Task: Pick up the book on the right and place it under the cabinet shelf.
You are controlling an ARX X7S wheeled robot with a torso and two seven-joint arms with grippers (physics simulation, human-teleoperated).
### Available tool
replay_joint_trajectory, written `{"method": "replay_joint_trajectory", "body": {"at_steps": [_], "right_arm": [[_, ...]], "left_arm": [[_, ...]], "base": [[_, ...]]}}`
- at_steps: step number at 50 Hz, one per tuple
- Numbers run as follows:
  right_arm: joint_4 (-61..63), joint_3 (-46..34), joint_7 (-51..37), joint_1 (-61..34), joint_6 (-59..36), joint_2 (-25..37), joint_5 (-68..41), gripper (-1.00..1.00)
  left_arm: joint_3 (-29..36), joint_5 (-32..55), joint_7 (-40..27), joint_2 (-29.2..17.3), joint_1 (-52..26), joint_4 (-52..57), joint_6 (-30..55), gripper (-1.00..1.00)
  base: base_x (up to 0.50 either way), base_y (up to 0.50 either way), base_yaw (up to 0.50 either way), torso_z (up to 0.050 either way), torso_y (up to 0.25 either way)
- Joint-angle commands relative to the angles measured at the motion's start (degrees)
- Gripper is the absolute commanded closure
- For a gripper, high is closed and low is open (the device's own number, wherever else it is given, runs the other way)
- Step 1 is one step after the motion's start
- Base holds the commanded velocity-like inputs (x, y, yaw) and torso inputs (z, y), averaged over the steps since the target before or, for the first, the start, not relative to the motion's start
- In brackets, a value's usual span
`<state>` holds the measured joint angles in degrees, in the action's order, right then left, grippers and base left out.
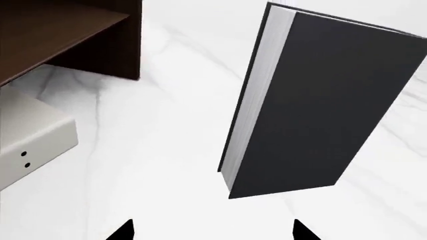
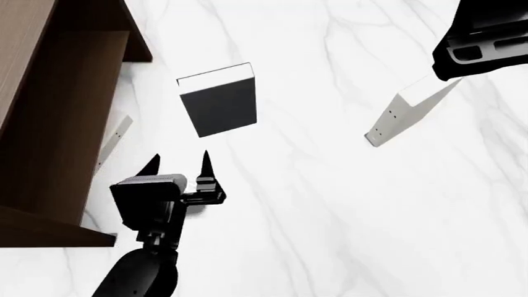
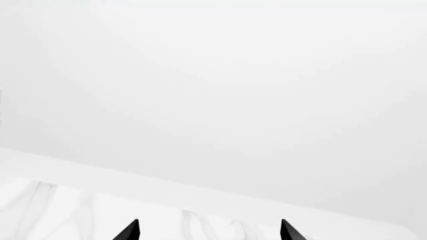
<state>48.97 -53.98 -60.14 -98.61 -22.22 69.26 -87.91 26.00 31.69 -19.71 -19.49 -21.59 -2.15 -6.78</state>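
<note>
Book (image 2: 402, 114) stands tilted on white floor (image 2: 330, 204), right side, just below right hand (image 3: 209, 231), apart from it; fingers spread, empty. Left hand (image 2: 177, 166) spread too, near black book (image 2: 219, 102). Cabinet shelf (image 2: 41, 124) far left.

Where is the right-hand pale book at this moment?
In the head view the book stands on the marble at right, just below the right gripper, well right of the black book.

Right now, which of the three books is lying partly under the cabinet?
The pale book at the left, tucked under the cabinet. The black book and the other pale book stand out on open floor.
</note>
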Motion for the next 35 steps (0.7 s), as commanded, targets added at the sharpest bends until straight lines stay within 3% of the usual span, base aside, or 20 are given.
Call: {"method": "replay_joint_trajectory", "body": {"at_steps": [1, 35], "right_arm": [[0.1, 0.0, 0.1, 0.6, 0.5, 0.0, 0.4, -1.0], [0.2, 0.3, 0.3, 2.4, 1.3, 0.2, 1.2, -1.0]], "left_arm": [[2.0, 7.0, -1.6, -2.5, 1.1, 8.1, 3.5, -1.0], [4.3, 3.3, -6.9, -9.2, -5.1, 29.0, 12.0, -1.0]], "base": [[0.0, 0.0, 0.0, 0.0, 0.0], [0.0, 0.0, 0.0, 0.0, 0.0]]}}
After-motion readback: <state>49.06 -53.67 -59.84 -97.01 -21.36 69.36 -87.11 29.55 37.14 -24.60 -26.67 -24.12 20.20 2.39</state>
